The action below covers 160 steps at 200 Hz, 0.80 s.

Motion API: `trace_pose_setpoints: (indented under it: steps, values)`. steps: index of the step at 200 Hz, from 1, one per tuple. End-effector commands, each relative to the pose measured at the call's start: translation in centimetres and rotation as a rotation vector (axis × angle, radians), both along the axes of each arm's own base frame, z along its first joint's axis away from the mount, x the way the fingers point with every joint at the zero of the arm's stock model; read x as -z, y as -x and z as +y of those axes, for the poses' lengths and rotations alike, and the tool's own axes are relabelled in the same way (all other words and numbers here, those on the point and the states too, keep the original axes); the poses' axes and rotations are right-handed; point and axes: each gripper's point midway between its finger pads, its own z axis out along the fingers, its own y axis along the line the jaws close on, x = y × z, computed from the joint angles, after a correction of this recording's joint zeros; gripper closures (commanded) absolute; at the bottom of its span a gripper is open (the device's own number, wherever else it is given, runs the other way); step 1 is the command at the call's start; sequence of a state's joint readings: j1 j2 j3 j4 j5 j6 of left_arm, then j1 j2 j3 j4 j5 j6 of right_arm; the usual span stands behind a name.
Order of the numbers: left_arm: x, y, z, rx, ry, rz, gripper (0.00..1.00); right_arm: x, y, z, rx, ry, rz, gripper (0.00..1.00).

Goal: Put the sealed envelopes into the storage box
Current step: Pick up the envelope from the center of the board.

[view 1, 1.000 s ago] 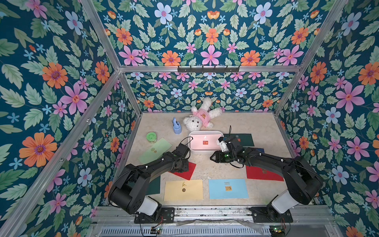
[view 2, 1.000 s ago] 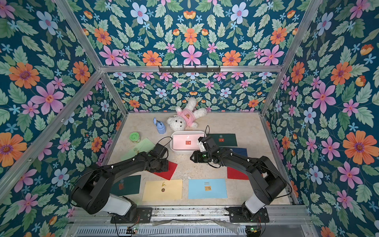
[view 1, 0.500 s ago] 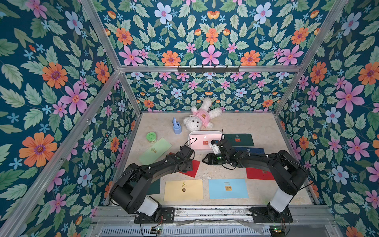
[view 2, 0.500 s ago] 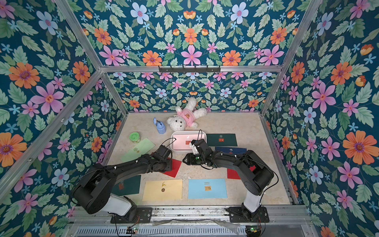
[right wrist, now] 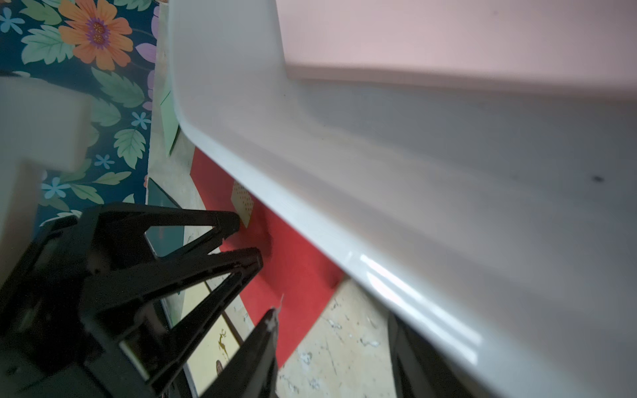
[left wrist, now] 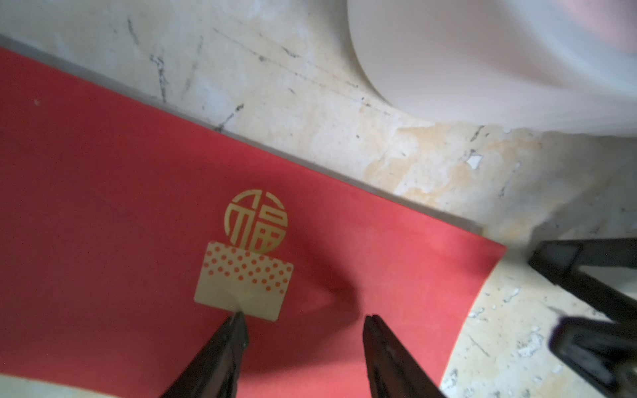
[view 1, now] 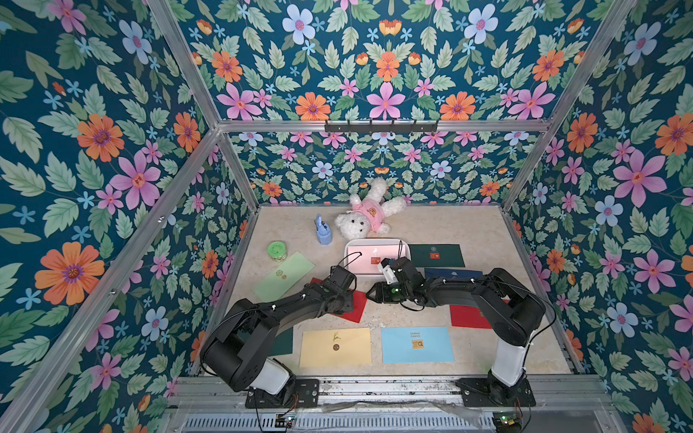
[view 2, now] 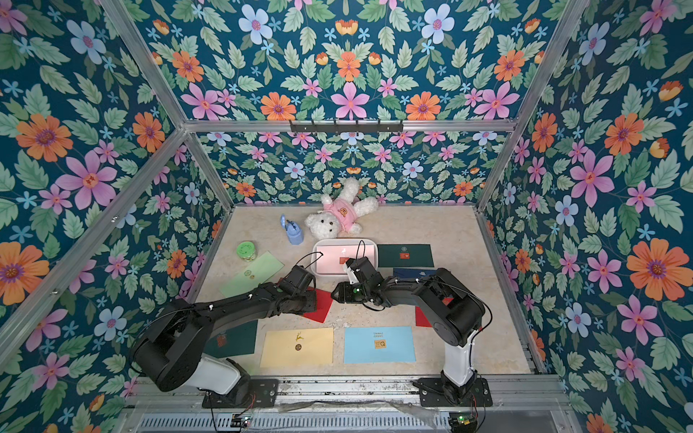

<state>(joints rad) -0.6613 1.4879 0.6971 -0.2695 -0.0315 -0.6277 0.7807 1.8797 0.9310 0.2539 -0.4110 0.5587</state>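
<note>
Top views show only a pink envelope (view 1: 369, 255) in the storage box (view 1: 376, 277); the other envelopes remain on the bench (view 1: 487, 240), both grippers' jaws parted and empty.

Pink envelope (view 1: 369, 253) inside white storage box (view 1: 375, 274), other envelopes (view 1: 335, 347) flat around

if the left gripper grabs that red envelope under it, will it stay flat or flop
The red envelope is thin paper, and its corner already curves off the tabletop, so it will probably droop. Lying flat, it may slide rather than lift. The left gripper is open above it.
</note>
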Motion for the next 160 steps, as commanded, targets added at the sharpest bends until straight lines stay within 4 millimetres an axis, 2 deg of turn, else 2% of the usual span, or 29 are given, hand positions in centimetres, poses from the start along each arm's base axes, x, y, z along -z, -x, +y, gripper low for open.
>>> trace_pose_setpoints:
  steps: [1,67,160]
  values:
    - [1.3,2.9,-0.6,0.029,0.051,0.142,0.39,0.1,-0.8,0.2,0.032,0.000,-0.020,0.46]
    - [1.6,3.2,-0.6,0.033,0.058,0.148,0.39,1.4,-0.6,0.9,0.012,-0.001,-0.004,0.50]
    - [1.5,3.2,-0.9,0.037,0.074,0.142,0.39,1.6,0.3,1.3,-0.012,-0.014,0.010,0.77]
